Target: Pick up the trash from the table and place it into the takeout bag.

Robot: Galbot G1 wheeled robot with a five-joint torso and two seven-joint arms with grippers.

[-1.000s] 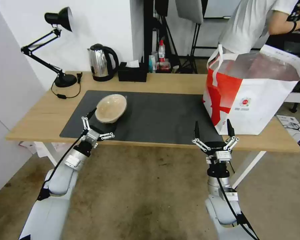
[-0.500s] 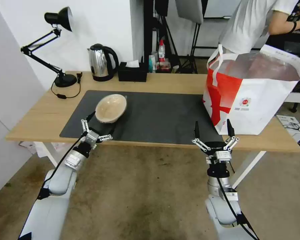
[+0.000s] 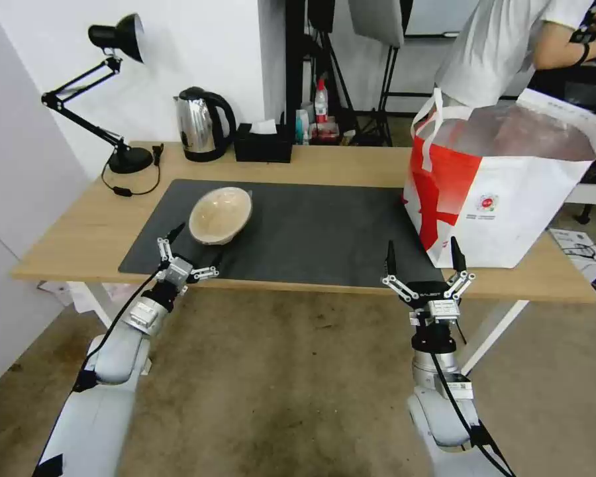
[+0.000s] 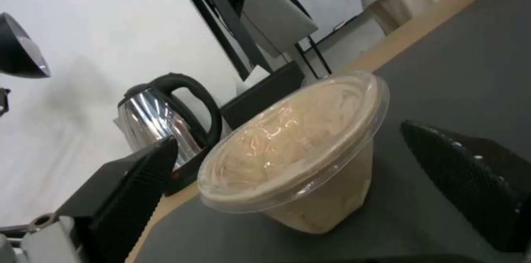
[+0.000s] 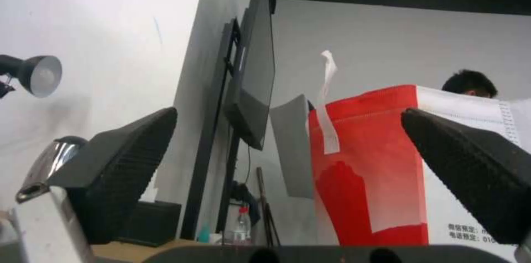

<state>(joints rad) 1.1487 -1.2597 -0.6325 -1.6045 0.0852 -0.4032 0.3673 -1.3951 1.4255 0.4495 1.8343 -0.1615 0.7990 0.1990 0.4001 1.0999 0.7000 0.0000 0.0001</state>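
Observation:
A beige bowl (image 3: pixel 220 215) with a clear lid lies tilted on the dark grey mat (image 3: pixel 324 225) of the table (image 3: pixel 79 225). My left gripper (image 3: pixel 197 249) hangs open at the mat's front left edge, just short of the bowl. In the left wrist view the bowl (image 4: pixel 298 147) sits ahead, framed by the two spread fingers (image 4: pixel 127 196). The red-and-white takeout bag (image 3: pixel 510 199) stands open on the table's right end. My right gripper (image 3: pixel 422 255) waits open at the front edge, before the bag (image 5: pixel 365 171).
A steel kettle (image 3: pixel 204 132), a black tissue box (image 3: pixel 263 144) and a black desk lamp (image 3: pixel 112 86) with its cable line the back of the table. A person stands behind the bag. Bare floor lies in front of the table.
My left gripper has drawn back a little toward the table's front left edge, away from the bowl. The bowl, the bag and the right arm have not moved.

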